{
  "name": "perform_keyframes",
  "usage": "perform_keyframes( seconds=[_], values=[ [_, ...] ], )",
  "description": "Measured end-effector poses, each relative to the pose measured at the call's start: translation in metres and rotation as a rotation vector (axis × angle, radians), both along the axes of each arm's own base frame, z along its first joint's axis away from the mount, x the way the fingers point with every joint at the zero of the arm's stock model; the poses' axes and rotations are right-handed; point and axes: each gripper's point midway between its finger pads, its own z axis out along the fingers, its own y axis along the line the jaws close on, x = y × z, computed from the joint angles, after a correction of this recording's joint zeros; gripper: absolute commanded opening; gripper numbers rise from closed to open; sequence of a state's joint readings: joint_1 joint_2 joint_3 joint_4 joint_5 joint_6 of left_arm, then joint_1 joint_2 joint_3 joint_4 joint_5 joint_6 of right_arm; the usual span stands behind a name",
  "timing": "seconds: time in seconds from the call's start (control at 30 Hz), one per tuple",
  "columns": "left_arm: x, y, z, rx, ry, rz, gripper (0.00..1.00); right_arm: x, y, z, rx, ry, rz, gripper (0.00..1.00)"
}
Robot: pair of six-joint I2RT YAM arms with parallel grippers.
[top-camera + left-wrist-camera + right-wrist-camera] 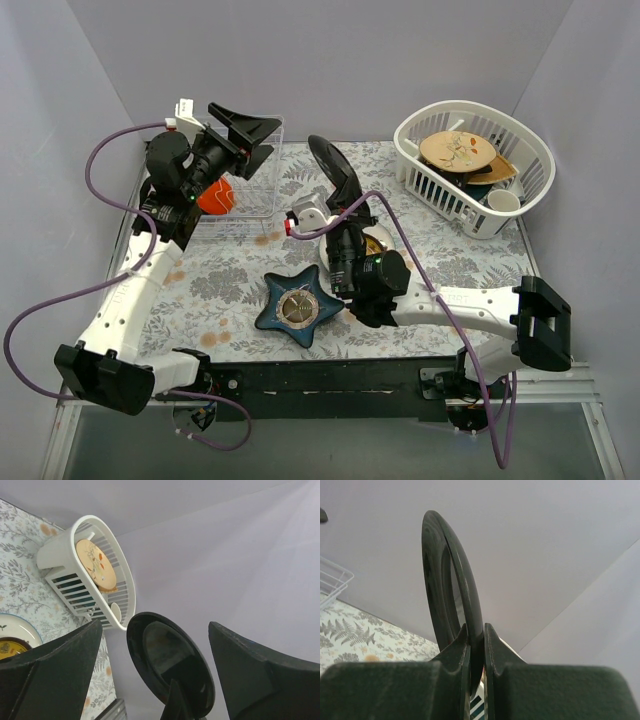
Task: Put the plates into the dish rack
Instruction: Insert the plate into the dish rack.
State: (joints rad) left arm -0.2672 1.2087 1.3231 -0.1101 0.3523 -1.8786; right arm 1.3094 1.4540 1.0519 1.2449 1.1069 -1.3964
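My right gripper (348,212) is shut on the lower rim of a dark, nearly black round plate (334,168) and holds it upright on edge above the table's middle. The right wrist view shows both fingers (455,652) pinching the plate (447,575). My left gripper (250,138) is open and empty, raised above the clear wire dish rack (255,190) at the back left. An orange-red plate (216,196) stands in the rack. The left wrist view shows the dark plate (170,665) beyond my open left gripper (155,625). A yellow plate (378,243) lies mostly hidden under my right arm.
A white slotted basket (520,150) at the back right holds a tan sprig plate (457,150) and other dishes. A dark blue star-shaped dish (298,305) lies at the front centre. The floral tablecloth (230,280) covers the table. Purple cables loop from both arms.
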Motion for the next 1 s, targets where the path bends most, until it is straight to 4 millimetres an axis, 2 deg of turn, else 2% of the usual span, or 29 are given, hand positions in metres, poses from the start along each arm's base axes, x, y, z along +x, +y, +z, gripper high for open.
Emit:
perform_keyframes(
  seconds=[0.23, 0.47, 0.9, 1.0],
  values=[
    [-0.002, -0.024, -0.011, 0.003, 0.034, -0.051, 0.87, -0.003, 0.010, 0.014, 0.009, -0.064, 0.063, 0.01],
    [0.003, -0.026, -0.016, 0.006, 0.050, -0.048, 0.87, -0.006, 0.024, 0.020, -0.026, -0.118, 0.124, 0.01],
    [-0.004, -0.030, -0.011, 0.000, 0.055, -0.086, 0.86, -0.009, 0.058, -0.004, -0.209, -0.157, 0.226, 0.01],
    [-0.005, -0.030, -0.012, 0.002, 0.062, -0.091, 0.81, -0.005, 0.059, -0.004, -0.232, -0.172, 0.220, 0.01]
  ],
)
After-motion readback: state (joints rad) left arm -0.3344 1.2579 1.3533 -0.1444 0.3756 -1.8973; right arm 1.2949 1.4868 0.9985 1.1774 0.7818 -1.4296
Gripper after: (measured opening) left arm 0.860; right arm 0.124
